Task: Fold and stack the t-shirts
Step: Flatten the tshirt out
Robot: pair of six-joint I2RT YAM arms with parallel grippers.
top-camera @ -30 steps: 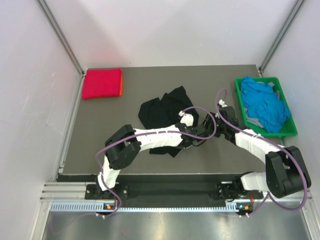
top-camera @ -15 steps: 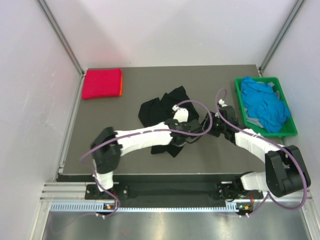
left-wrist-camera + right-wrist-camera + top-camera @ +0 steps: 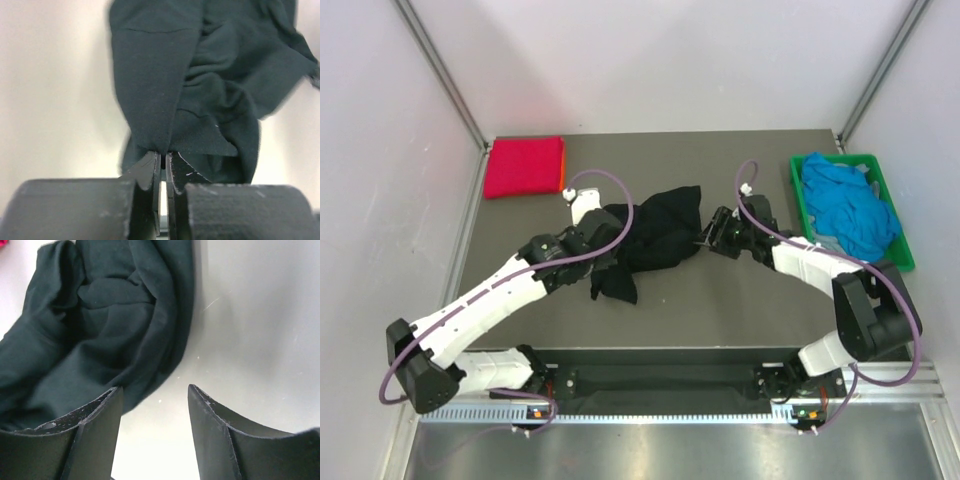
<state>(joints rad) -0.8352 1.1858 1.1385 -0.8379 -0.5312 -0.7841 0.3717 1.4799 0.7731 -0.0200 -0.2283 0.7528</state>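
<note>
A black shirt (image 3: 655, 235) of soft, matte knit cloth is seen crumpled in deep folds near the middle of the grey table (image 3: 760, 300), with 1 loose flap trailing toward the near edge. A narrow fold of the black shirt is pinched between the closed fingers of the left gripper (image 3: 162, 159), at the cloth's left side. In the left wrist view the fabric is drawn up from the pinch into a tapering, ridged pleat.

At the right edge of the black shirt the right gripper (image 3: 155, 390) is held with its 2 dark, scuffed fingers spread apart. Nothing is gripped between them. 1 finger is met by the rolled hem, and the other is set over bare, lightly scratched tabletop.

Far to the left of the black shirt and further back, 1 red shirt (image 3: 524, 166) is laid folded into a flat rectangle. A thin strip of 1 orange shirt (image 3: 562, 176) is shown along its right edge.

Well to the right of the black shirt, 1 green plastic crate (image 3: 900, 262) with a rigid rim is filled by a rumpled heap of bright blue shirts (image 3: 848, 205). Their number cannot be told.
</note>
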